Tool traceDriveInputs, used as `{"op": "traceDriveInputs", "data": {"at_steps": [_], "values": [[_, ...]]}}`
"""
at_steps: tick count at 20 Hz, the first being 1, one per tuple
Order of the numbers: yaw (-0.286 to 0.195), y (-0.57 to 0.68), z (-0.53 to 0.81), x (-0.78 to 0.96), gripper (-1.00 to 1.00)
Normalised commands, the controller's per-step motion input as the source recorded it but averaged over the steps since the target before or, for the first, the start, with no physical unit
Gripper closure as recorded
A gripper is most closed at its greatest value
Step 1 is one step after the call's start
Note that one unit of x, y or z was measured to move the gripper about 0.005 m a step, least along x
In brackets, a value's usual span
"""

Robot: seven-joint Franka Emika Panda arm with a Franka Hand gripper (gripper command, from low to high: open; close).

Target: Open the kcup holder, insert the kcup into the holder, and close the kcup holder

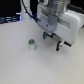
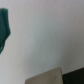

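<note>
The white worktop [image 1: 20, 67] holds the small kcup [image 1: 32, 45]. The pincer [image 1: 51, 41] hangs beside it, open and empty. Only the wrist view shows a green pad [image 2: 5, 27] up close.

A lab: bare white table [image 1: 20, 65], robot arm [image 1: 52, 15] overhead.

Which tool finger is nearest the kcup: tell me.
The finger on the exterior view's left, closest to the green-topped kcup; the other finger hangs farther off.
</note>
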Motion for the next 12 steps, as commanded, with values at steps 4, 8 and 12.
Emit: {"op": "traceDriveInputs", "data": {"at_steps": [4,8,12], "values": [[-0.257,-0.4,0.02,-0.31,-1.0],[-0.257,-0.4,-0.06,-0.32,-1.0],[-0.279,-0.39,-0.07,-0.26,-1.0]]}}
